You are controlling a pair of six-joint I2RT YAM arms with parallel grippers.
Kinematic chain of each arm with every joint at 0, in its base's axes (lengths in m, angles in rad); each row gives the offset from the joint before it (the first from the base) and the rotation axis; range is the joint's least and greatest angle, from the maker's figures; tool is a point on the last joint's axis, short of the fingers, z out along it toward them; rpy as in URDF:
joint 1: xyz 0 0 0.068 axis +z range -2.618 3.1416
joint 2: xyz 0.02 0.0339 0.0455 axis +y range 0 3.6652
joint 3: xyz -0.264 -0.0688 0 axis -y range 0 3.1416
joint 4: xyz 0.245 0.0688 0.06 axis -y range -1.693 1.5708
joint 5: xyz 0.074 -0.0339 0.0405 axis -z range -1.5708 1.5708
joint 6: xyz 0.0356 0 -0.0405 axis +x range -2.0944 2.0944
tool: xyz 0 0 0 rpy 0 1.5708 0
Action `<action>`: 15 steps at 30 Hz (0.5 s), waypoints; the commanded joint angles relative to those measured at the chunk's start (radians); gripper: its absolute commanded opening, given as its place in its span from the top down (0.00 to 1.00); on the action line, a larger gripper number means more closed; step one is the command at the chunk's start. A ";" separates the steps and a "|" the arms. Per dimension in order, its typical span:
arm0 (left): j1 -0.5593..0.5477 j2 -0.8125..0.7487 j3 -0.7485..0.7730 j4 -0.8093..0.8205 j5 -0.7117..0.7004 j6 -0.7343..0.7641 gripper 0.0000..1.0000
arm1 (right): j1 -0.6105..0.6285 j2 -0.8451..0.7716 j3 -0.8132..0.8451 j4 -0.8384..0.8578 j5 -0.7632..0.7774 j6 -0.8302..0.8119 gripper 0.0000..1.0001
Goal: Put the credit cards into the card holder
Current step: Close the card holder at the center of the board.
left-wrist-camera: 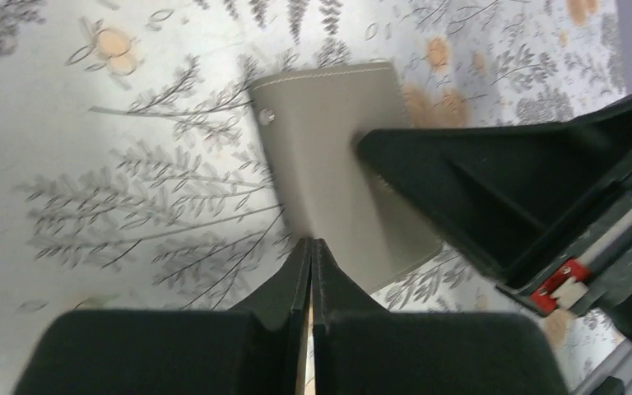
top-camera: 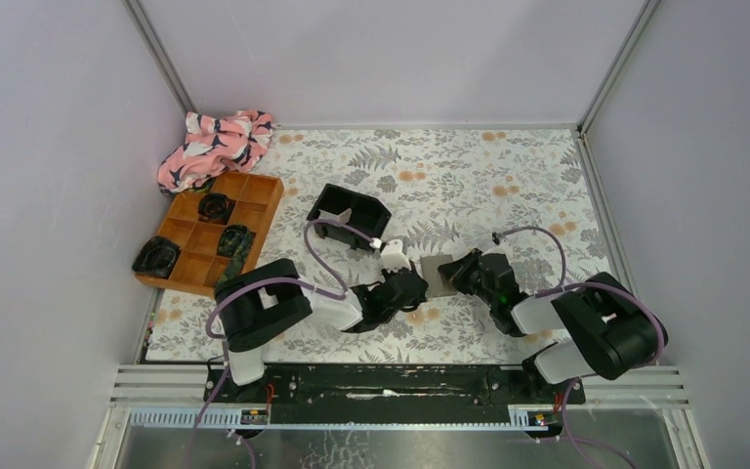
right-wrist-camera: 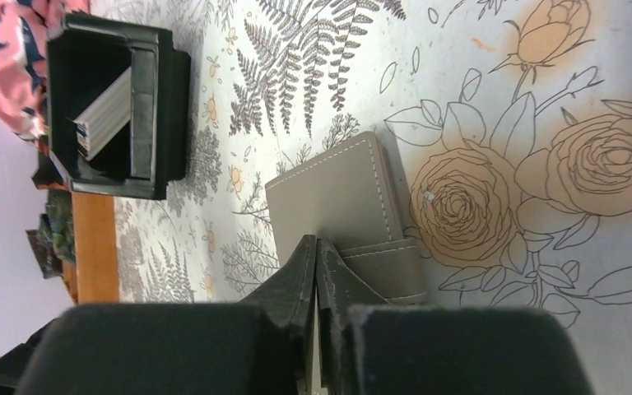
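Note:
The grey-taupe card holder [top-camera: 437, 276] lies closed and flat on the floral cloth between my two grippers. It also shows in the left wrist view [left-wrist-camera: 329, 148] and the right wrist view [right-wrist-camera: 333, 197], with its strap towards me. My left gripper [left-wrist-camera: 311, 243] is shut, its tips at the holder's edge. My right gripper [right-wrist-camera: 317, 243] is shut, its tips on the holder's near part. The right gripper also reaches over the holder in the left wrist view [left-wrist-camera: 461, 189]. The credit cards [right-wrist-camera: 107, 111], pale silver-grey, lean inside the black tray [right-wrist-camera: 164, 99].
The black tray [top-camera: 376, 208] stands behind the left gripper [top-camera: 418, 286]. An orange compartment tray [top-camera: 264, 191] with dark bundles sits at the left. A pink patterned cloth [top-camera: 215, 147] lies in the back left corner. Walls enclose the table.

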 commanded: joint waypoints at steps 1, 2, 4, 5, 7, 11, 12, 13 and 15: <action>-0.009 -0.024 -0.051 -0.046 -0.056 -0.034 0.96 | 0.025 -0.043 0.011 -0.394 -0.031 -0.116 0.92; -0.011 -0.011 -0.049 -0.043 -0.050 -0.035 0.96 | 0.025 -0.058 0.022 -0.415 -0.026 -0.123 0.90; -0.015 0.008 -0.049 -0.023 -0.043 -0.041 0.96 | 0.025 -0.084 0.053 -0.458 -0.025 -0.148 0.84; -0.018 0.013 -0.053 -0.013 -0.043 -0.046 0.96 | 0.025 -0.095 0.061 -0.475 -0.025 -0.158 0.82; -0.020 0.018 -0.057 -0.001 -0.044 -0.051 0.96 | 0.025 -0.117 0.082 -0.496 -0.029 -0.176 0.79; -0.025 0.002 -0.065 0.004 -0.060 -0.052 0.96 | 0.025 -0.164 0.114 -0.534 -0.034 -0.217 0.75; -0.025 0.000 -0.067 0.005 -0.065 -0.051 0.96 | 0.025 -0.176 0.121 -0.541 -0.035 -0.225 0.75; -0.025 -0.002 -0.067 0.005 -0.067 -0.049 0.96 | 0.025 -0.195 0.126 -0.545 -0.036 -0.231 0.75; -0.026 -0.006 -0.070 0.005 -0.073 -0.049 0.96 | 0.026 -0.221 0.138 -0.561 -0.036 -0.247 0.75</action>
